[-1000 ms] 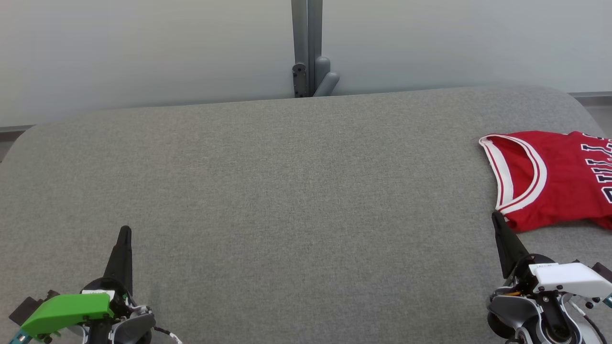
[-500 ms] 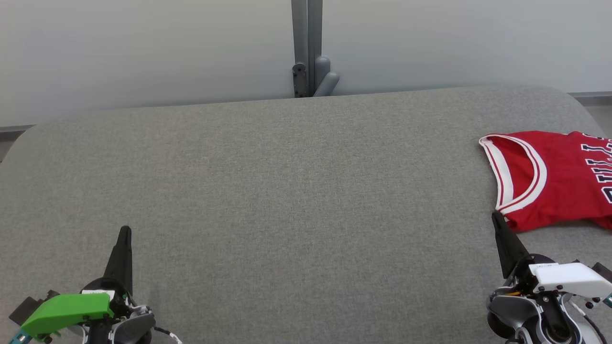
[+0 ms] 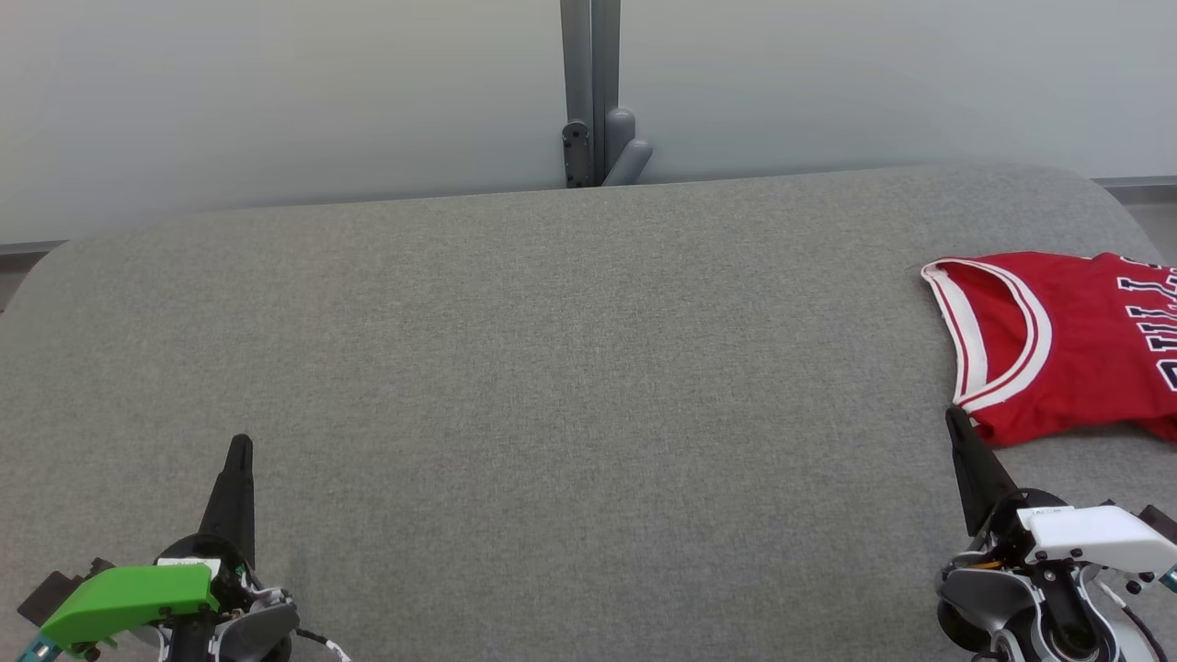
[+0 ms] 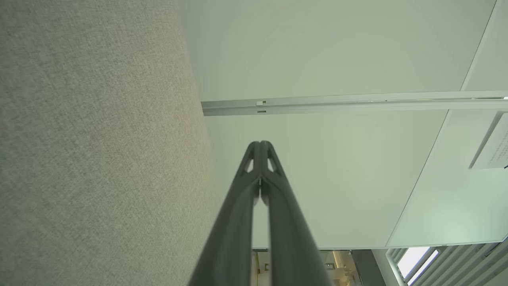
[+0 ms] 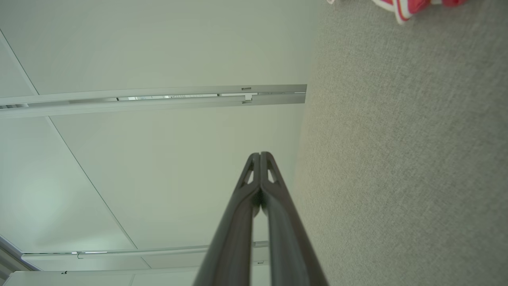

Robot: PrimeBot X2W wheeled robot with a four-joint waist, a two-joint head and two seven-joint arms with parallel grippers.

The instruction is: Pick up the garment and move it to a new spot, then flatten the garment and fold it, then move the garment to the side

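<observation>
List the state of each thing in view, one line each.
jersey: lying on the table, right side, not held, partly out of frame
left gripper: shut, empty
right gripper: shut, empty, tip by the jersey's near edge, contact unclear

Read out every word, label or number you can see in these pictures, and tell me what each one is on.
"ULL", as far as it reads: dark, white-edged block letters on the red jersey, turned sideways and cut off by the head view's right edge, so the whole word cannot be read.
Unreadable, too small: lines of print on the white paper sign on the wall in the left wrist view.
</observation>
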